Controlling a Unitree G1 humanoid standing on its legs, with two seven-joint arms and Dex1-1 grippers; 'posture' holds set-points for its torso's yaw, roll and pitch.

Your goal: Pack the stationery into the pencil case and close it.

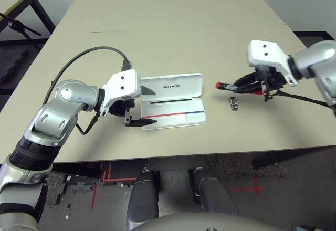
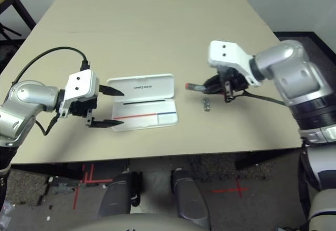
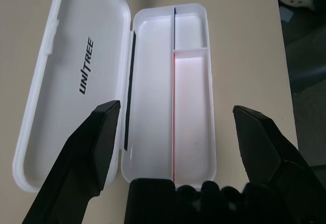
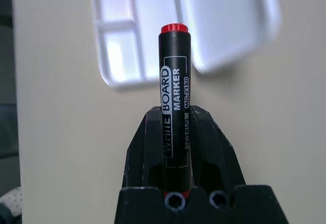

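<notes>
The white pencil case (image 1: 173, 86) lies open at the table's middle, its "UNITREE" lid (image 3: 76, 76) flat behind the base. The base (image 3: 193, 107) has red and blue divider lines and nothing in it. My left gripper (image 1: 142, 106) is open at the case's left end, one finger (image 3: 97, 137) over the lid and the other (image 3: 265, 142) just past the base's front wall. To the right of the case, my right gripper (image 4: 175, 116) is shut on the red marker (image 4: 174, 81), held above the table with its red end (image 1: 218, 85) pointing at the case. A small silver-black clip (image 1: 234, 104) lies on the table under the marker.
The tan table (image 1: 173, 26) stretches far behind the case. Its front edge (image 1: 210, 152) runs close to the case and the clip. A black cable (image 1: 94, 50) arcs over my left forearm. Another table and a black stand (image 1: 18, 26) are off the far left.
</notes>
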